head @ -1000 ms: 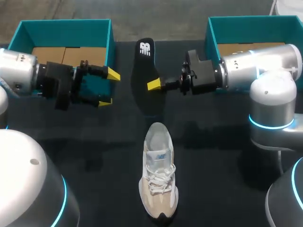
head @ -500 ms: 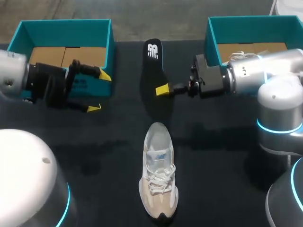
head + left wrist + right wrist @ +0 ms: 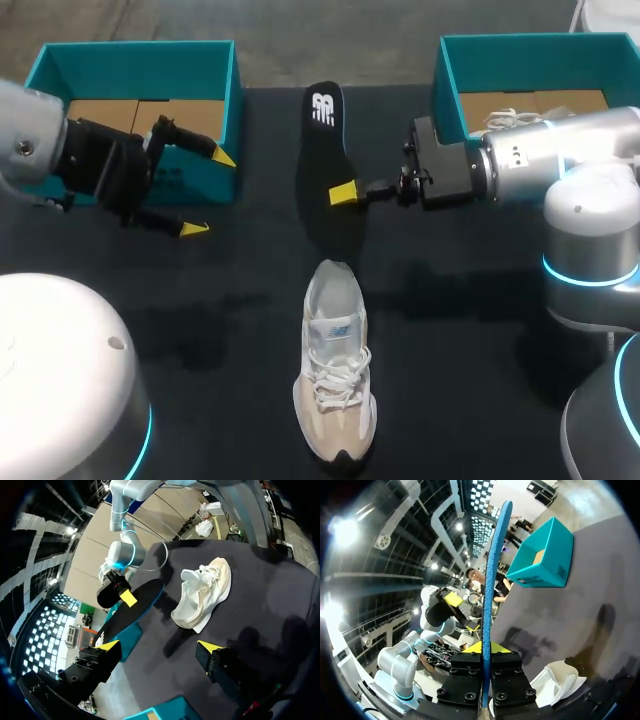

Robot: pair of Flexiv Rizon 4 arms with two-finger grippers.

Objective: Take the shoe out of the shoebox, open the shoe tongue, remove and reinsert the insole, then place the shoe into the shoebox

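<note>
The white and beige shoe (image 3: 335, 375) (image 3: 205, 592) lies on the black table, toe toward the front edge, and also shows ahead of my left gripper. My right gripper (image 3: 343, 192) is shut on the side edge of the black insole (image 3: 322, 130), holding it above the table behind the shoe. In the right wrist view the insole (image 3: 492, 580) stands edge-on between the shut fingers (image 3: 485, 652). My left gripper (image 3: 205, 192) is open and empty in front of the left teal shoebox (image 3: 140, 60); its yellow tips stand wide apart (image 3: 160, 647).
A second teal shoebox (image 3: 540, 55) stands at the back right, behind my right arm, with something white inside. The left box shows brown cardboard within. Bare black table lies on both sides of the shoe.
My left arm has drawn back to the left, away from the insole. My right gripper shifted slightly right with the insole, which now points straighter toward the back. The shoe has not moved.
</note>
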